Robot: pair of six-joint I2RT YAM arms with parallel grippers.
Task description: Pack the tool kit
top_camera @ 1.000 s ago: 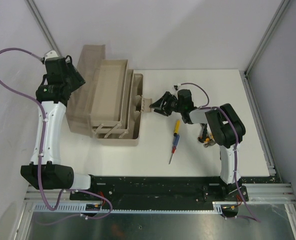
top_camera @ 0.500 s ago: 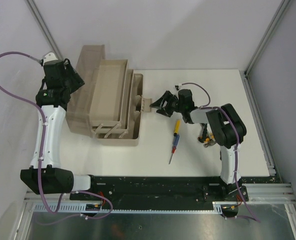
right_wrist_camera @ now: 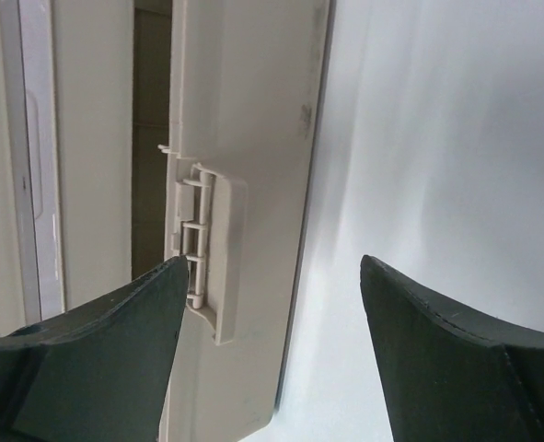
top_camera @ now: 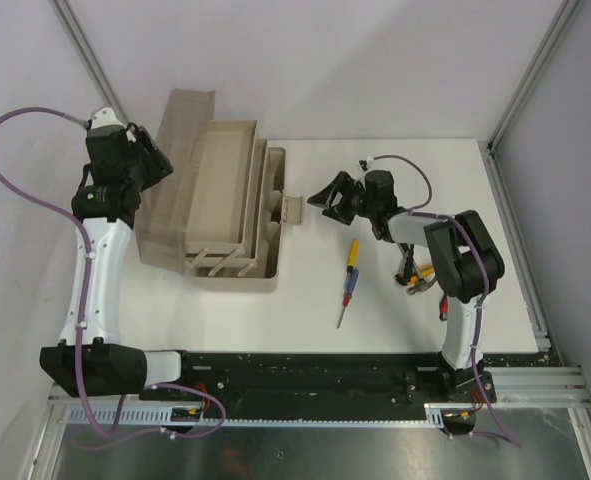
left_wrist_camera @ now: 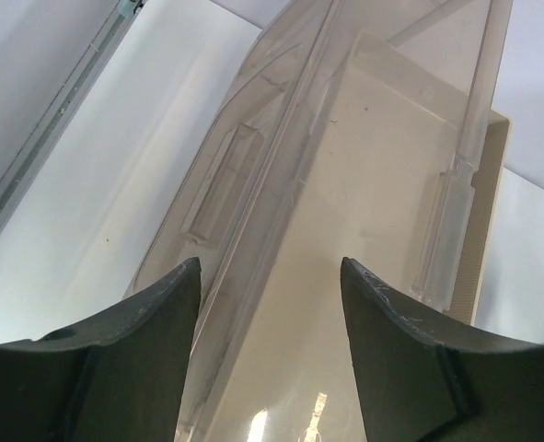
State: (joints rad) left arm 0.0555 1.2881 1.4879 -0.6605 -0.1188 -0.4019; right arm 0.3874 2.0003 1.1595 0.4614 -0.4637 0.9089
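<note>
Packing looks barely begun: toolbox [top_camera: 225,210] open, screwdriver [top_camera: 348,282] and what seem pliers [top_camera: 422,272] lie on the surface [top_camera: 305,300]; left jaws and right jaws spread, empty.

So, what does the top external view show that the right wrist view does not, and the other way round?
Only the top external view shows the screwdriver lying on the table, the yellow-handled pliers, the left hand beside the lid side, and the whole open toolbox. Only the right wrist view shows the hinge ribs of the latch close up. Both show the latch on the toolbox front, the open right hand facing it without touching, and the white table.
</note>
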